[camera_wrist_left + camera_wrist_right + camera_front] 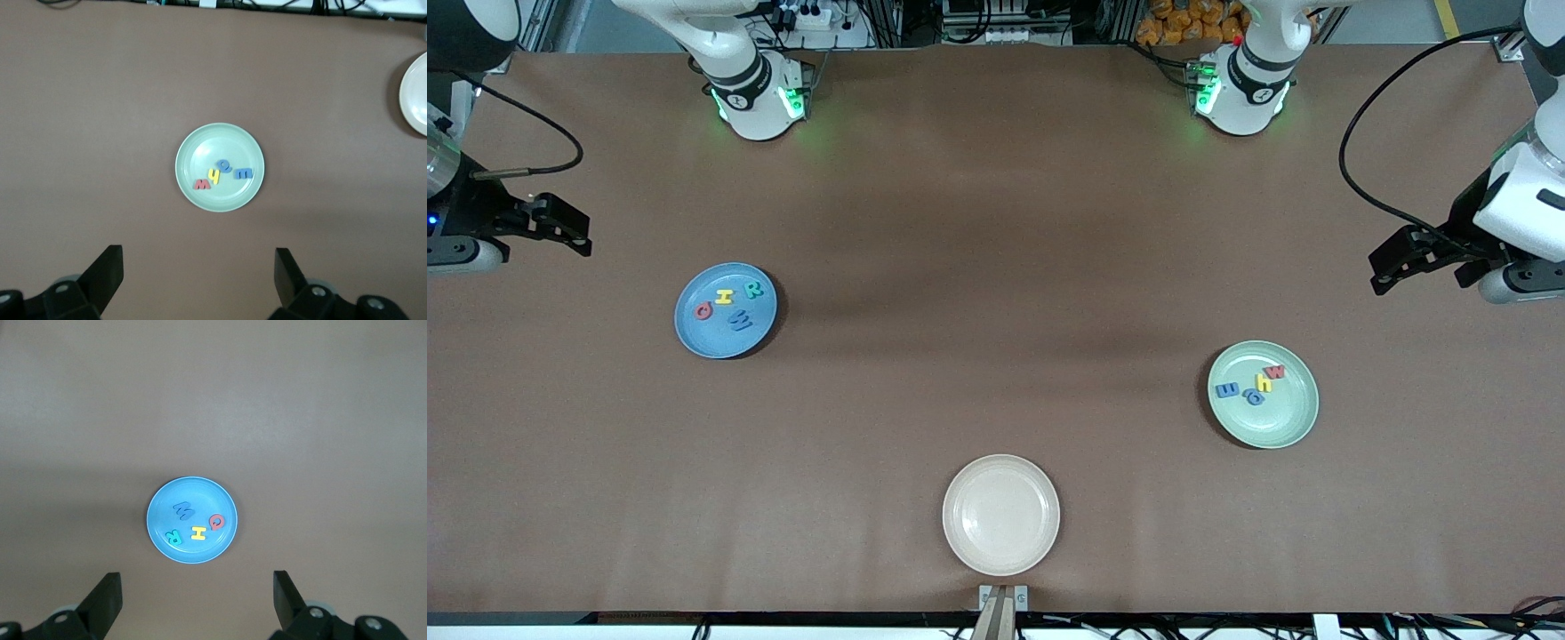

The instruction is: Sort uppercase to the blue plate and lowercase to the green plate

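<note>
Capitals on the blue plate (694, 336), small letters on the green plate (1285, 425).

I see the red Q (703, 311), yellow H (724, 297), green R (754, 290) and blue W (740, 320) lying on the blue plate toward the right arm's end, and the red w (1276, 372), yellow h (1264, 383), blue a (1254, 397) and blue m (1227, 390) on the green plate toward the left arm's end. A cream plate (1001, 556) sits nearest the front camera. My left gripper (1392, 267) and right gripper (565, 229) wait at the table's ends, fingers apart, holding nothing.
</note>
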{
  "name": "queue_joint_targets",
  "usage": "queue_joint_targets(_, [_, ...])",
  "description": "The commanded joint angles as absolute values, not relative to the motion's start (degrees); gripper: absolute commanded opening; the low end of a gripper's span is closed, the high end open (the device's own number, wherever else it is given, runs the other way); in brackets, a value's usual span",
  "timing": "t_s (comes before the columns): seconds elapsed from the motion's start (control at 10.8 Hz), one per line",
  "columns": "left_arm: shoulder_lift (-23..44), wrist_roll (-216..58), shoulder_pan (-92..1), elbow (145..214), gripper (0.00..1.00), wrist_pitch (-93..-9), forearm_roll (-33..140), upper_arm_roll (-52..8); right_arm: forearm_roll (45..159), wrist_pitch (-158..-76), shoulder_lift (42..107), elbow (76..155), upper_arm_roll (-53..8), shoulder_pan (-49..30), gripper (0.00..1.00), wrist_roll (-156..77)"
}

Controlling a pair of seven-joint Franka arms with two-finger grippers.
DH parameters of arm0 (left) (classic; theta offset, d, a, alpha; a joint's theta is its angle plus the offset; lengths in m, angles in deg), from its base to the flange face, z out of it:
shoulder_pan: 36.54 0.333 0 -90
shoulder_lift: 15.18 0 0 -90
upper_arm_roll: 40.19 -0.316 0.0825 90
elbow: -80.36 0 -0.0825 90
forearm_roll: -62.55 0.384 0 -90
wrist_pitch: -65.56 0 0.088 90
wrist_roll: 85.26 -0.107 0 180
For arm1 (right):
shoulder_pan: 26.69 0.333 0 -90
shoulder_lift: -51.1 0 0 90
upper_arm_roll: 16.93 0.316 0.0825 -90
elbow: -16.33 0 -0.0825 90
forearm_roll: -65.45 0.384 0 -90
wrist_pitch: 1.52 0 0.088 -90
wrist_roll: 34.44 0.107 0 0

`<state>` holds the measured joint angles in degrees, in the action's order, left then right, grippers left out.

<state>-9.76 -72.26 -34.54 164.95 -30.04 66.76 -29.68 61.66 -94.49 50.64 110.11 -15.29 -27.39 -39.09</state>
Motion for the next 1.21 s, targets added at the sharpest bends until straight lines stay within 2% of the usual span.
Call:
queue_joint_targets(0.0, [-12.1, -73.75, -35.74, 165.26, 1.0, -27.0, 65.28, -30.79, 60.88, -94.86, 49.78, 110.99, -15.52, -27.05, 1.0, -38.13])
queue_joint_targets(0.28, [-12.45, -73.57, -36.8, 165.0, 1.0, -23.57, 63.09, -31.93, 60.88, -94.78, 49.7, 110.99, -15.43, -26.96, 1.0, -38.13])
queue_joint_targets(1.11, [-12.37, -73.4, -36.98, 163.86, 1.0, -21.8, 62.55, -32.72, 60.88, -94.86, 49.78, 110.9, -15.43, -26.87, 1.0, -38.22])
